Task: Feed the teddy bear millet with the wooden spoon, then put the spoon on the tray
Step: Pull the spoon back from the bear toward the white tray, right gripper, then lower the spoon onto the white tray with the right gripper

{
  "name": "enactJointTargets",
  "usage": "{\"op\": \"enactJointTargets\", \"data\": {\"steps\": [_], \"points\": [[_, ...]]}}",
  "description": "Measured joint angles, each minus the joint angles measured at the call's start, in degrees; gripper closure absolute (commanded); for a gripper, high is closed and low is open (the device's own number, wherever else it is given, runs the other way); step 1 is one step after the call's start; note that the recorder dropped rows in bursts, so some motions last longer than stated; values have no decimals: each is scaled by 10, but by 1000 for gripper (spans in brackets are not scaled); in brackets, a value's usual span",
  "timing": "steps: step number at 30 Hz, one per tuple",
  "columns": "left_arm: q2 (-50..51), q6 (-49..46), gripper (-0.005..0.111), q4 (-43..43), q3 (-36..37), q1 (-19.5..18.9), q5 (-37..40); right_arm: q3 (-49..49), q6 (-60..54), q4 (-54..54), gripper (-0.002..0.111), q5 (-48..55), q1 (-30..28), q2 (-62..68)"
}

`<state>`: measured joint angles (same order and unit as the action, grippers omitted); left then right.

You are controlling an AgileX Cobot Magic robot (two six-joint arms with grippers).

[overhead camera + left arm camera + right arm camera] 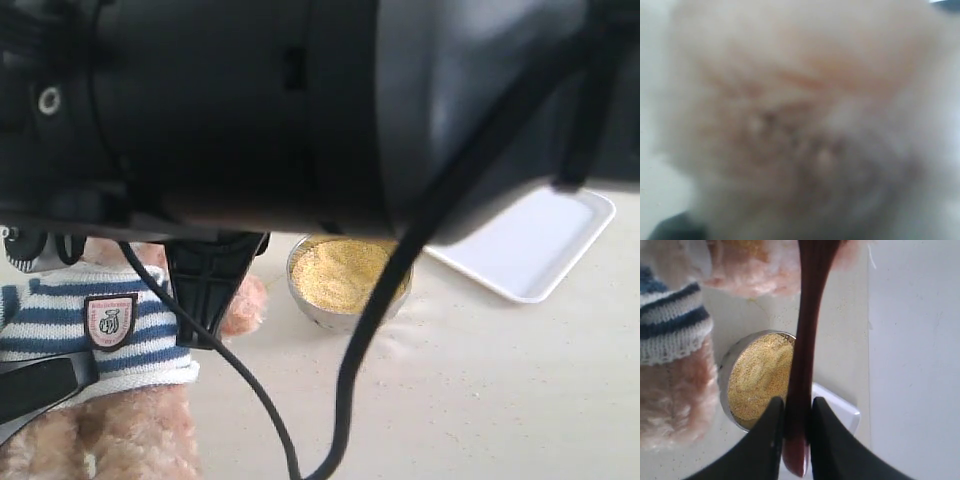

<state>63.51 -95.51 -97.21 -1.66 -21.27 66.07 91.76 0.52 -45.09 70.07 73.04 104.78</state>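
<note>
My right gripper (797,402) is shut on the slim handle of the dark reddish wooden spoon (810,315). The spoon runs up towards the teddy bear's fur (755,275), and its bowl end is cut off by the frame edge. The metal bowl of golden millet (757,377) (345,278) lies under the spoon. The teddy bear (110,330) in its striped sweater sits at the lower left of the exterior view. The white tray (545,250) lies behind the bowl to the right, and one corner (842,412) shows past the fingers. Blurred bear fur (800,125) fills the left wrist view, hiding the left gripper's fingers.
A big black arm (300,100) close to the exterior camera blocks the upper half of that view. A black cable (350,380) hangs in front of the bowl. A black part (212,290) hangs beside the bear's arm. The pale tabletop (500,400) stretches to the right.
</note>
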Motion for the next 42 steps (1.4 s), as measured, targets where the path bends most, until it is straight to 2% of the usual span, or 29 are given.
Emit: {"op": "enactJointTargets", "data": {"steps": [6,15,21,32,37,42], "points": [[0,0,102,0,0,0,0,0,39,40,108,-2,-5,-10],[0,0,102,1,0,0,0,-30,141,128,108,-4,-83,-95],[0,0,102,1,0,0,0,-159,224,140,108,-10,-126,-182],[0,0,102,1,0,0,0,-410,409,176,108,-200,-233,-328],[0,0,102,1,0,0,0,-477,410,176,108,-251,-302,-338],[0,0,102,1,0,0,0,-495,383,179,108,-319,-368,-338]]}}
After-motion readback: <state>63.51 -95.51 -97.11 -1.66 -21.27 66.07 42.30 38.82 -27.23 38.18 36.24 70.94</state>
